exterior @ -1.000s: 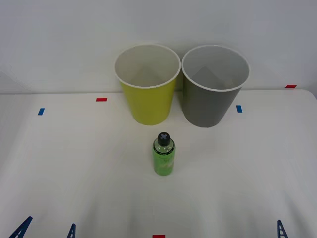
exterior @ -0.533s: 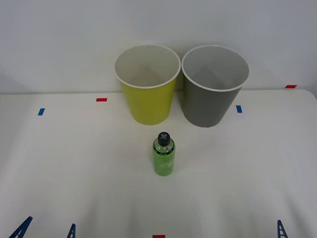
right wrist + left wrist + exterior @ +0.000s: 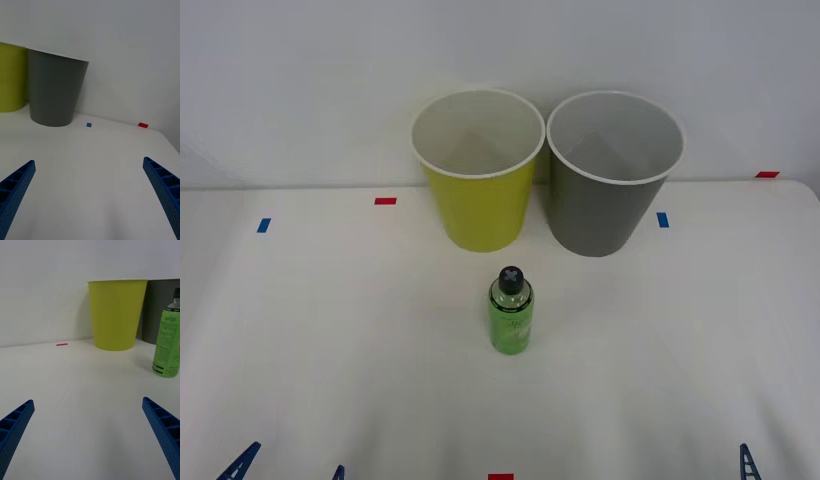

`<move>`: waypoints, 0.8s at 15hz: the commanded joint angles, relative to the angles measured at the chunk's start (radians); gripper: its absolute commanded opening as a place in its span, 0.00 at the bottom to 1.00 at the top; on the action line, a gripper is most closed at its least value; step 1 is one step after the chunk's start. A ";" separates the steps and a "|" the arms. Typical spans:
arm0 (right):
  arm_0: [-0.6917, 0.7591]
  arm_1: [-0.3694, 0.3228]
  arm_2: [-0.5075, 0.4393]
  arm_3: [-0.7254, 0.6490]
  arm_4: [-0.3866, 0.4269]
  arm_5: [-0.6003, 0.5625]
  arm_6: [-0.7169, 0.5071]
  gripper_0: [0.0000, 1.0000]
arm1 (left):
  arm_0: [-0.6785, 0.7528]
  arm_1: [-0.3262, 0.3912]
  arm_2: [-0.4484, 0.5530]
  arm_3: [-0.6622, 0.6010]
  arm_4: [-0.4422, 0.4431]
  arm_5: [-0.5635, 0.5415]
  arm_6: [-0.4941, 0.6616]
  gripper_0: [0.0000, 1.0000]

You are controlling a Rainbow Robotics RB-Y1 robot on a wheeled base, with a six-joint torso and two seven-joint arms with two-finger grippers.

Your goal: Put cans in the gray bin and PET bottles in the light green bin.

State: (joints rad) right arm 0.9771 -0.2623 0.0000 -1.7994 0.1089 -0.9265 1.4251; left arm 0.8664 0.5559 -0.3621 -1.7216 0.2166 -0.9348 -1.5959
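Observation:
A small PET bottle [image 3: 511, 312] with a green label and black cap stands upright mid-table, just in front of the two bins. The light green bin [image 3: 478, 170] stands at the back, with the gray bin [image 3: 612, 175] right beside it on the right. Both bins look empty inside. Cans are out of view. My left gripper [image 3: 88, 401] is open near the table's front left edge, facing the light green bin [image 3: 117, 313], with the bottle [image 3: 167, 343] ahead off to one side. My right gripper [image 3: 89, 161] is open at the front right, with the gray bin [image 3: 54, 90] far ahead.
The white table [image 3: 330, 330] carries small red tape marks [image 3: 385, 201] and blue tape marks [image 3: 663, 219]. A plain white wall rises close behind the bins. Open table surface lies between the grippers and the bottle.
The left gripper's fingertips have shifted slightly to the right and lower at the front view's bottom edge. The bottle, bins and right gripper are unmoved.

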 commanded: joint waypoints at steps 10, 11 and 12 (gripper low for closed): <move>0.000 0.000 0.000 0.000 0.000 0.000 0.000 1.00 | -0.230 0.168 -0.164 0.042 0.047 0.007 -0.049 1.00; 0.000 0.000 0.000 0.000 0.000 0.000 0.000 1.00 | -0.260 0.168 -0.176 0.040 0.050 0.037 -0.053 1.00; 0.000 0.000 0.000 0.000 0.000 0.000 0.000 1.00 | -0.283 0.168 -0.184 0.040 0.049 0.063 -0.055 1.00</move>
State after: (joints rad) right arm 0.9771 -0.2623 0.0000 -1.7994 0.1089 -0.9265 1.4251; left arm 0.6089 0.7241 -0.5349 -1.6807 0.2638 -0.9005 -1.6474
